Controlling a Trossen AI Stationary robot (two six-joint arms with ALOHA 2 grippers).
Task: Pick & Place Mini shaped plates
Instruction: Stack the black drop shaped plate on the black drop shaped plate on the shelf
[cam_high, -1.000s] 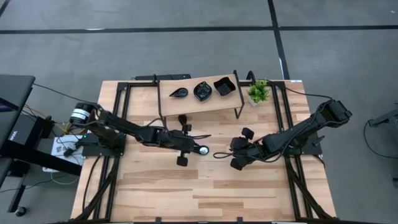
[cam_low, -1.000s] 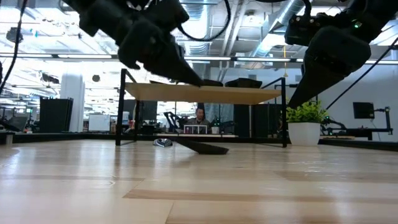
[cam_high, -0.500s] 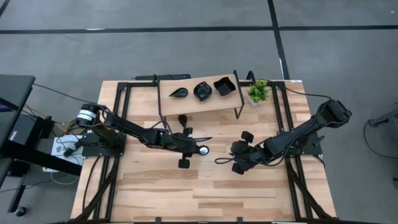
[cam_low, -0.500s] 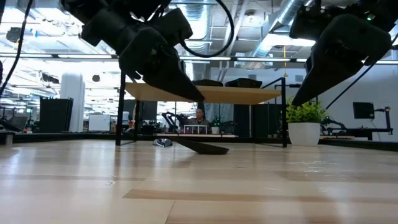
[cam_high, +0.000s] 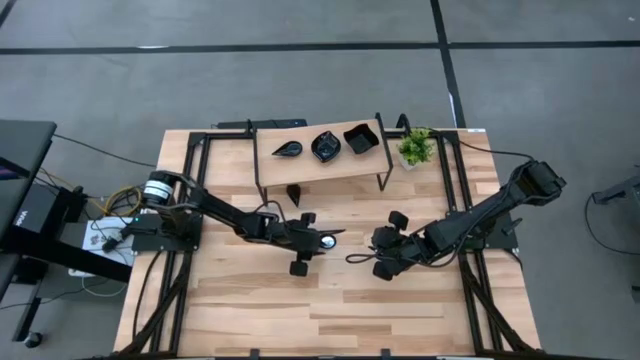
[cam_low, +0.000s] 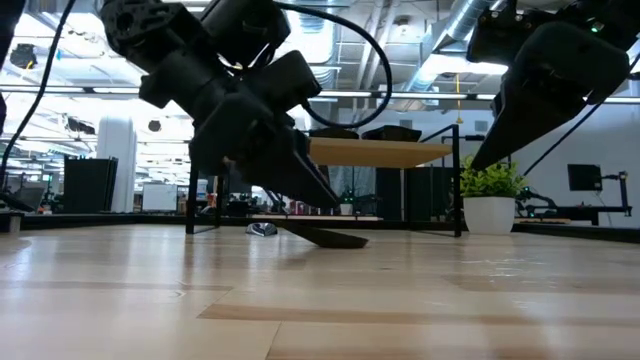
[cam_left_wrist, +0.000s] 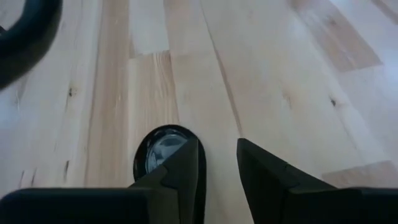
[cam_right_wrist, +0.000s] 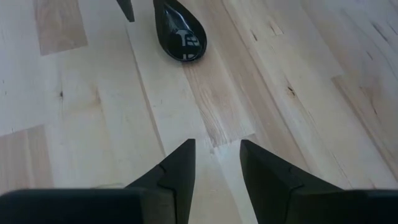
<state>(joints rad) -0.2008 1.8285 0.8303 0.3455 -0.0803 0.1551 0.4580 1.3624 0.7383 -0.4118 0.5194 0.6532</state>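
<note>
I have the left gripper (cam_high: 312, 241) low over the table, on the near side of the wooden shelf (cam_high: 320, 165) and below its middle. Its fingers stand apart with only bare wood between them. A glossy black teardrop dish (cam_high: 327, 240) lies flat on the table right at that gripper's tip. In the left wrist view the dish sits against the outer side of one finger (cam_left_wrist: 186, 168), not in the gap, so nothing is gripped.

I judge the dish is resting loose there and needs a fresh approach before it can go up on the shelf.

The right gripper (cam_high: 378, 258) waits on the near side of the shelf too, below its right end, pointing at the same dish. Its fingers are also parted and empty, and its wrist camera shows the dish lying ahead on the boards.

Three dishes already sit in a row on the shelf: a teardrop (cam_high: 287, 149), a scalloped round (cam_high: 325, 146) and a square (cam_high: 360, 138). That row tells me where the rest belong.

A small dark piece (cam_high: 294, 192), probably another dish, lies just in front of the shelf. The potted plant (cam_high: 415, 148) stands off the shelf's right end.
</note>
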